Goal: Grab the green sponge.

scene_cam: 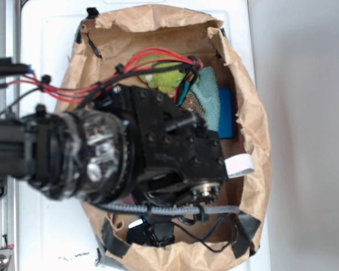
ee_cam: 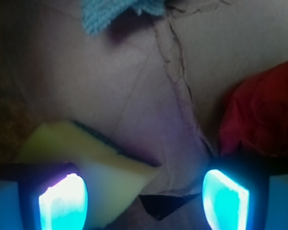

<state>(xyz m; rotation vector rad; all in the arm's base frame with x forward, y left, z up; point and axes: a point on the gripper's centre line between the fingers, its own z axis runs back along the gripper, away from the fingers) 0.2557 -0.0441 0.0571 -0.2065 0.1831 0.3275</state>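
A: Nearest the lens is the gripper (ee_cam: 144, 199). Its two glowing fingers (ee_cam: 62, 203) stand wide apart, nothing between them.

B: And the big things around it?

A: From outside, the black arm (scene_cam: 158, 152) hangs over a brown paper bag (scene_cam: 251, 113) and hides most of the inside. A teal cloth (scene_cam: 209, 96) lies at the far end. The wrist view shows a red crumpled thing (ee_cam: 264, 115) to the right.

B: Where's the sponge?

A: The sponge (ee_cam: 91, 163) lies flat on the bag floor, partly hidden behind the left finger, pale yellow-green with a dark green scrub layer along one edge.

B: How will it handle?

A: I'd guess light, soft and squashy, not slippery or fragile. Best to straddle its narrow width and close firmly on the foam sides; it should give.
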